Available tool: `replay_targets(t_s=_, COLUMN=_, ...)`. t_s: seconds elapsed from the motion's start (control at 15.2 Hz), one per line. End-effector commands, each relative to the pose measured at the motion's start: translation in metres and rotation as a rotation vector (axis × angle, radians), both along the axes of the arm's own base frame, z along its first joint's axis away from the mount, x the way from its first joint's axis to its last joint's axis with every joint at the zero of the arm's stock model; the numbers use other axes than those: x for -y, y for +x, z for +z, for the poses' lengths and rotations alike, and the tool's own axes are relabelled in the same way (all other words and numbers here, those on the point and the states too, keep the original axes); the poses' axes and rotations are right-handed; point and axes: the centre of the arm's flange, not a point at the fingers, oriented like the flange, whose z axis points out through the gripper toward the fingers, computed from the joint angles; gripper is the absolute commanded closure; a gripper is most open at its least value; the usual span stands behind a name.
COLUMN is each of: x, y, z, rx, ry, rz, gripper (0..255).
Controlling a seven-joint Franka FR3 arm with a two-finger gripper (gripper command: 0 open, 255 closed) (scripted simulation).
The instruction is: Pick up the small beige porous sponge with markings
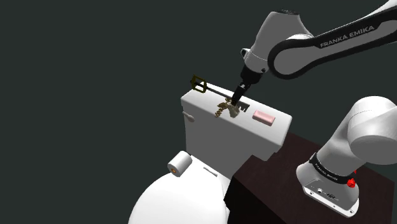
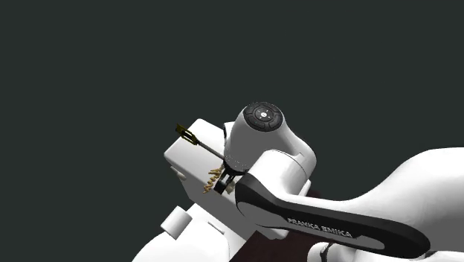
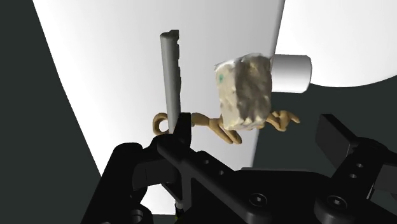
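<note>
Hovers with gripper [image 3: 229, 143] over the toilet tank lid [image 1: 200, 105], fingers [image 3: 127, 165] apart, clasping nothing. Sees the beige sponge [image 3: 245, 92] lying between them near the lid's front edge, ungrasped. Left: lowering, closing, lifting.

the sponge [image 3: 245, 89] looks rough and pitted, its beige surface mottled and matt. the toilet tank lid [image 1: 201, 105] is smooth white with a soft sheen, the key [image 3: 170, 76] has a dull grey metallic shaft, and the stand [image 1: 273, 184] top looks like dark matt wood
</note>
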Motion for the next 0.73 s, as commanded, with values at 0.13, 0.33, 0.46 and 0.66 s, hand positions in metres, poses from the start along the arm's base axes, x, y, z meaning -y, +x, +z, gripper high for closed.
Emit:
replay_targets(t_s=0.13, x=-0.003, y=0.003, z=-0.024, rx=0.002, ry=0.0, rz=0.008, gripper=0)
replay_targets(t_s=0.33, x=-0.003, y=0.003, z=-0.04, rx=0.002, ry=0.0, rz=0.008, gripper=0)
replay_targets(t_s=0.46, x=-0.003, y=0.003, z=-0.048, rx=0.002, ry=0.0, rz=0.008, gripper=0)
replay_targets(t_s=0.66, x=-0.003, y=0.003, z=-0.048, rx=0.002, ry=0.0, rz=0.008, gripper=255)
